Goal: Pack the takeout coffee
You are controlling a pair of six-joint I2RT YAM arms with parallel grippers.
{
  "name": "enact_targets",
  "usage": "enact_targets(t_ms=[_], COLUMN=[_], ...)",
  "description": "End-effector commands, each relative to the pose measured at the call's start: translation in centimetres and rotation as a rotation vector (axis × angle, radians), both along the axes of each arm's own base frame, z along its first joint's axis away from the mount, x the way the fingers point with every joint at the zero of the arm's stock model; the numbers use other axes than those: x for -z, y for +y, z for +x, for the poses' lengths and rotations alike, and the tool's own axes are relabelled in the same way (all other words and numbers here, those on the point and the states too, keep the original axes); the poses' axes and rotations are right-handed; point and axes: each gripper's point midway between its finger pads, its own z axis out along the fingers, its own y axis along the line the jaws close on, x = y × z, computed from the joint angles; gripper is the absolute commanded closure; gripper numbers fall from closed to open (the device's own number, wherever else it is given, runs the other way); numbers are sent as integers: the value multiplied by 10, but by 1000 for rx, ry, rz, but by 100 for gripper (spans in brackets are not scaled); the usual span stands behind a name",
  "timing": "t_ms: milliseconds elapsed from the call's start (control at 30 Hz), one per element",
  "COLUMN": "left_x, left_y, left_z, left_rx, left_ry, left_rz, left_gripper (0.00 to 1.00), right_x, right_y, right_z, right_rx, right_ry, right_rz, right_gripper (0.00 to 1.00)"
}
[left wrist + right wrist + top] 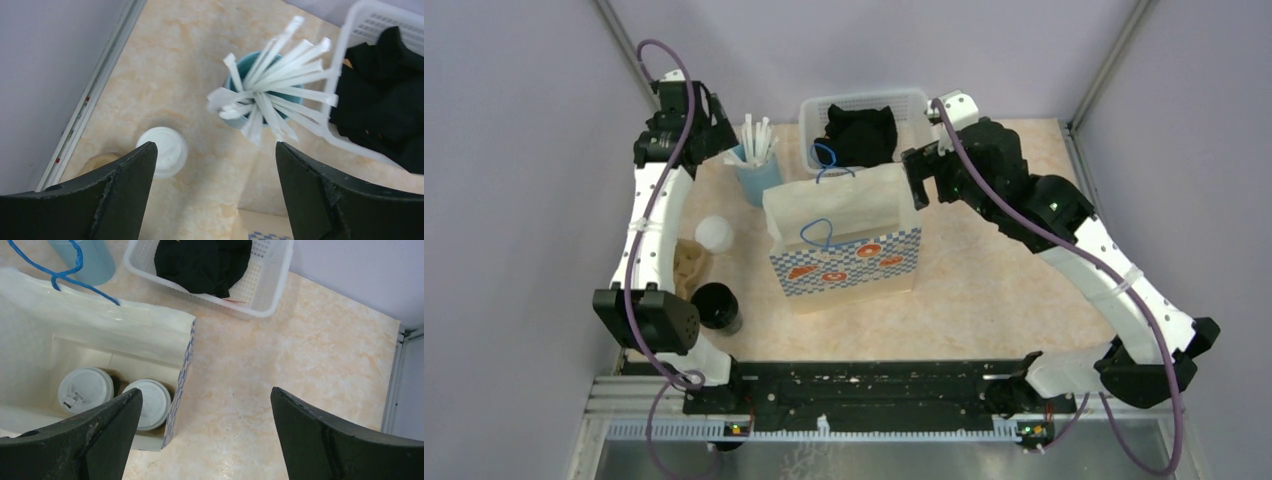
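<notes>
Paper bag [100, 330] holds two lidded cups [85, 390]; right claw [205, 391] spread past its edge, left claw [214, 145] spread above straws [280, 80].

This looks like a robot test cell in a lab, dressed up as a café counter. Plain lilac wall panels [45, 60] in metal framing [92, 95] close in a small beige marbled table [280, 355], rising close beside the left gripper [215, 150] and just beyond the right gripper [205, 395]. Staged props sit below them: a cup of wrapped straws [280, 85], a white plastic basket [260, 285] and a paper bag [115, 320]. Both arms are bolted to a black rail [864, 385].
</notes>
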Motion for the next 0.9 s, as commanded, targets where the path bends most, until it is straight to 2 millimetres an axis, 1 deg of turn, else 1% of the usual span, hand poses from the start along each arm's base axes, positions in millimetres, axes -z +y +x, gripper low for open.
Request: enact_targets(t_ms=[0, 100, 167, 200, 233, 300, 367, 467, 533, 667, 700, 800, 867], left_x=[-8, -5, -2, -2, 0, 6, 12, 12, 8, -10, -15, -28, -38], left_y=[28, 29, 31, 30, 28, 26, 25, 21, 21, 24, 25, 28, 30], left_z=[25, 40, 49, 53, 57, 62, 66, 70, 71, 70, 70, 68, 65], left_rx=[-49, -28, -24, -17, -11, 0, 0, 18, 16, 8, 8, 4, -2], left_ry=[-67, -85, -92, -96, -96, -85, -78, -83, -90, -119, -127, -149, -163], left_rz=[-20, -27, -32, -40, -49, -59, -66, -83, -86, -67, -59, -41, -31], left_gripper=[8, 13, 20, 26, 31, 37, 47, 62, 70, 88, 90, 91, 95], right_x=[-19, -19, -19, -20, -20, -21, -24, -26, -28, -30, -31, -32, -34], right_y=[-12, -16, -17, -18, -18, -19, -19, -21, -23, -22, -21, -20, -20], right_z=[0, 2, 2, 2, 2, 2, 2, 2, 1, 1, 0, 1, 0], right_rx=[-23, -17, -17, -27, -29, -29, -29, -25, -20, -20, -23, -25, -26], right_ry=[-44, -54, -55, -65, -68, -72, -82, -86, -91, -95, -95, -99, -103], right_rz=[58, 45, 47, 28, 24, 21, 23, 22, 25, 42, 46, 56, 63], right_gripper=[1, 1, 1, 1, 1, 1, 1, 1, 1, 1, 1, 1, 1])
